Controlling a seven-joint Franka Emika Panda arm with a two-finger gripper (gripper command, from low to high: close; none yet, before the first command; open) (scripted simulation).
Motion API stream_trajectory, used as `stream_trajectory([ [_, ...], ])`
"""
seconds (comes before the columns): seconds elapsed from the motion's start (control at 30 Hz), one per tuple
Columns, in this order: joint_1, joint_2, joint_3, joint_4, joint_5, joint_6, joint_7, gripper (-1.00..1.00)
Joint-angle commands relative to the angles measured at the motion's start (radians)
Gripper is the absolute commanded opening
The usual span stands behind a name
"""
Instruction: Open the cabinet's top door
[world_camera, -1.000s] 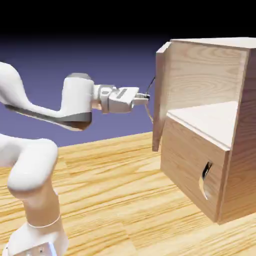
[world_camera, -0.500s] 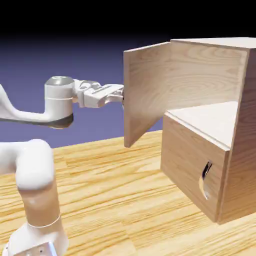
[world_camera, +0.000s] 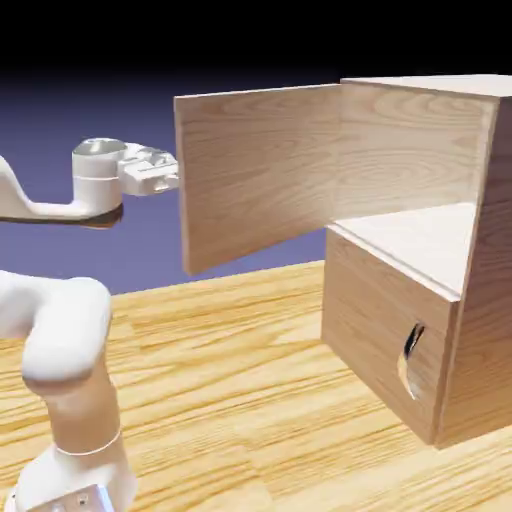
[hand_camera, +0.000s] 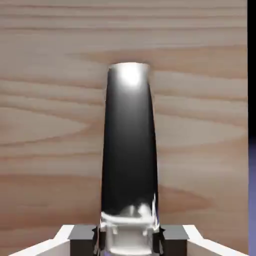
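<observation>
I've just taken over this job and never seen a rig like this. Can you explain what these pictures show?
The machine is a white robot arm standing on a wood-grain table. One picture is taken from outside, beside the arm; the other looks out from the arm's own hand.

On the table is a light-brown cabinet. Its top door stands wide open, showing the compartment behind; the lower panel, with its own curved handle, is closed.

In the hand picture, the tool has its two fingertips shut on the top door's shiny dark handle. Nothing else is held.
</observation>
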Motion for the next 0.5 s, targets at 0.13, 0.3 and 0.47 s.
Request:
stream_trajectory([
  [0.13,-0.149,-0.002,0.106,0.181,0.062,-0.155,-0.023,-1.0],
  [0.3,-0.298,-0.023,0.189,0.362,0.107,-0.296,-0.056,-1.0],
  [0.47,-0.439,-0.054,0.25,0.538,0.139,-0.423,-0.093,-1.0],
])
